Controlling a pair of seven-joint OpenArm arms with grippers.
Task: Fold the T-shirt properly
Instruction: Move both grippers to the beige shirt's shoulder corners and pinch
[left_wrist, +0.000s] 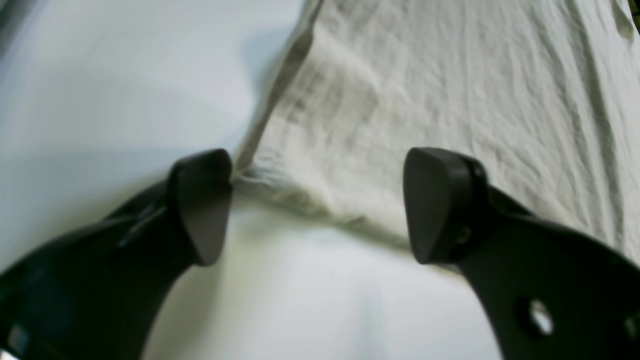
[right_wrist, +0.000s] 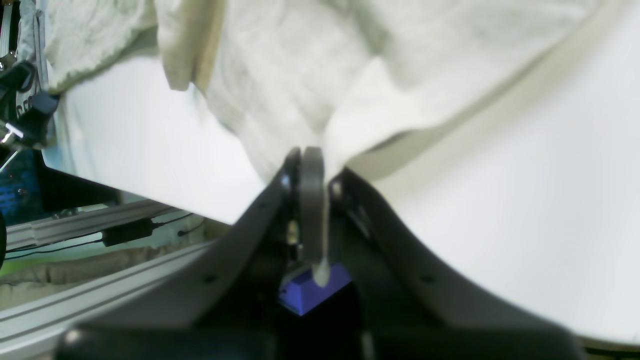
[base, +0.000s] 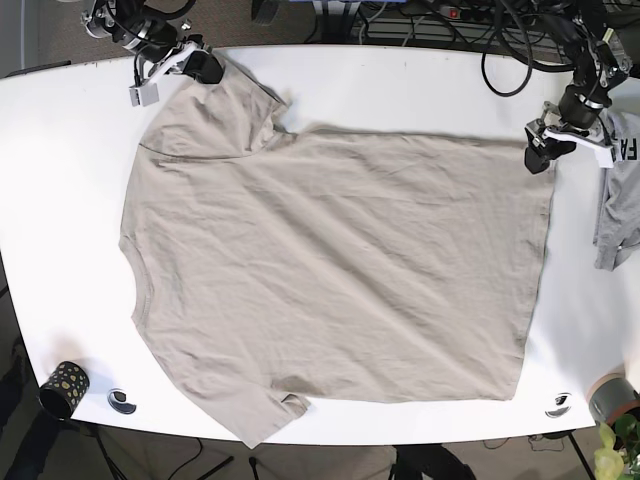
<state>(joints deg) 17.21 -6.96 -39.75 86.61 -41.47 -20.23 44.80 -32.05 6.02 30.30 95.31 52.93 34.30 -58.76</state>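
A white table (base: 400, 95) fills the base view, with dark cables beyond its far edge and one beige T-shirt (base: 330, 270) spread flat across its middle, hem toward the right arm's opposite side and sleeves at the near and far corners. Bare tabletop remains along the far edge beyond the T-shirt and in a band past its hem, while the near sleeve reaches almost to the table's front edge. Two grippers work the cloth. The right gripper (base: 205, 66) sits at the T-shirt's far sleeve; its wrist view shows the jaws pressed together on a pinch of fabric (right_wrist: 320, 135), lifted off the table, with an aluminium rail (right_wrist: 100, 220) below the table edge that the base view does not show. The left gripper (base: 540, 155) stands at the T-shirt's far hem corner; its wrist view shows the two black fingertips (left_wrist: 200, 205) well apart, straddling that corner (left_wrist: 280, 185), nothing held. One grey garment (base: 618, 190) lies beyond the hem at the table's edge. Beside the near sleeve stand one dotted black cup (base: 64, 388) and one small round object (base: 122, 401); another round object (base: 558, 405) lies near the hem's front corner.
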